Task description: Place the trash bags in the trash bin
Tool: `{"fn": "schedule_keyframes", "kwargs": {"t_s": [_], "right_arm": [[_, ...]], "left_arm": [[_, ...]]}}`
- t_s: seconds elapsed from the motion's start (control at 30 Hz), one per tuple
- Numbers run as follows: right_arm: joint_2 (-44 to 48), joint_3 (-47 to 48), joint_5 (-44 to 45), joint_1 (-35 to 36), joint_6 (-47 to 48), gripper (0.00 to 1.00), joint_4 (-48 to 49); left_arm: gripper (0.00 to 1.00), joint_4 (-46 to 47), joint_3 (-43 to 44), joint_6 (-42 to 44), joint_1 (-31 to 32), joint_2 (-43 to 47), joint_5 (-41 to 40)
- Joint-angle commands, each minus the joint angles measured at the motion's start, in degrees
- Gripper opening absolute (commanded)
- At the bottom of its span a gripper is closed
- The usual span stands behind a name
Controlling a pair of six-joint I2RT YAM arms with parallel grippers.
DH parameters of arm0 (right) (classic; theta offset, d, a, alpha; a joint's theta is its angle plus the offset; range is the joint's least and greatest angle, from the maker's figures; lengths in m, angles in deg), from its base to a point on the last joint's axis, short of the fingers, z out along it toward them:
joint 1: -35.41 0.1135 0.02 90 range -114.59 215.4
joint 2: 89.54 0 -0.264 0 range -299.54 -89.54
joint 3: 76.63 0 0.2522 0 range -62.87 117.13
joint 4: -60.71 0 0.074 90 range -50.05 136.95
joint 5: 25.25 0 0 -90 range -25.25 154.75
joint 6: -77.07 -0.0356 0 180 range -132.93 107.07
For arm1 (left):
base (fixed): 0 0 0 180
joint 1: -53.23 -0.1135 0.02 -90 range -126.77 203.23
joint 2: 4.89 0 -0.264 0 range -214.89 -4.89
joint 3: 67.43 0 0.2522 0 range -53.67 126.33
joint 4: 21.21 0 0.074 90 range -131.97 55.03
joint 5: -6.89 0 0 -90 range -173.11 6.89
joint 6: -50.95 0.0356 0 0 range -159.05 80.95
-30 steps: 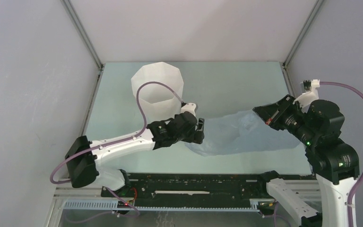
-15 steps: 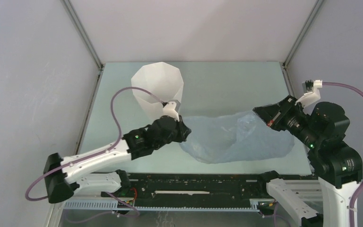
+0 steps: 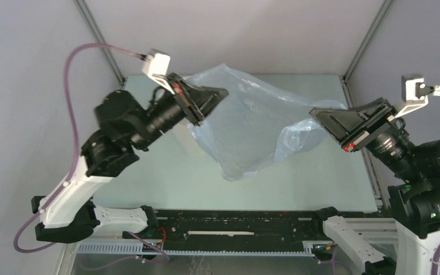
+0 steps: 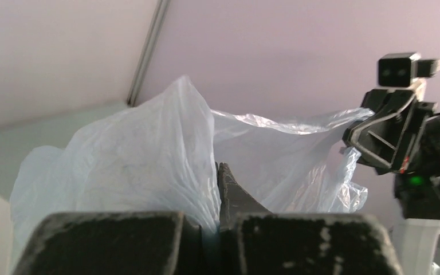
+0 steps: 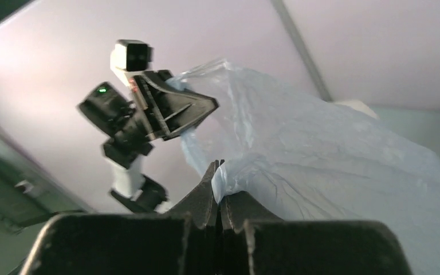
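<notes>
Trash bag (image 3: 252, 126) hangs in the air, stretched between the two raised arms. Its top edge runs from the left gripper (image 3: 222, 93) across to the right gripper (image 3: 316, 113), and its body sags below and between them, down toward the table (image 3: 160, 172).

The left gripper is clamped on a fold of film, which the left wrist view shows bunched around the closed fingertips (image 4: 224, 172). The right gripper is likewise pinched shut on the opposite edge, with a small tuft of plastic poking up beside its fingertips (image 5: 211, 172).

The trash bin cannot be made out with any certainty. From above, the spread bag and the left arm cover the area beneath and behind the left gripper.

Several things could go wrong from here:

- **Grip:** Each hold is only a narrow pinch on thin, slippery film, so pulling the grippers further apart could tear it or slide it out of one jaw.
- **Bin:** With the bin screened by the bag, a descent could nudge or topple the light container.
- **Placement:** The loose, wide bag could drape over the rim or fall outside it instead of dropping in.
</notes>
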Motion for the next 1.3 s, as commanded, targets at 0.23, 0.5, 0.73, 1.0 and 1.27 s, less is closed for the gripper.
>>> {"fn": "schedule_keyframes", "kwargs": {"t_s": [0.23, 0.5, 0.73, 1.0, 1.27], "right_arm": [[-25.3, 18.9, -1.7, 19.6, -12.5, 0.00, 27.8], [-44.3, 33.2, -3.9, 29.5, -27.2, 0.00, 37.5], [-38.1, 17.9, -2.1, 26.9, -28.6, 0.00, 40.7], [-26.9, -2.6, -3.3, 15.6, -33.3, 0.00, 40.9], [-26.8, -6.9, -13.2, 12.0, -31.8, 0.00, 21.2]], "left_arm": [[0.00, -3.4, 23.3, 18.7, 0.1, 2.7, -16.7], [0.00, -2.7, 30.0, 28.4, 0.1, 5.4, -25.5], [0.00, -4.0, 34.9, 34.6, 0.1, -1.1, -27.5], [0.00, -5.5, 45.0, 33.1, -3.3, -15.5, -22.5], [0.00, -5.3, 41.8, 28.2, -4.7, -19.6, -24.5]]}}
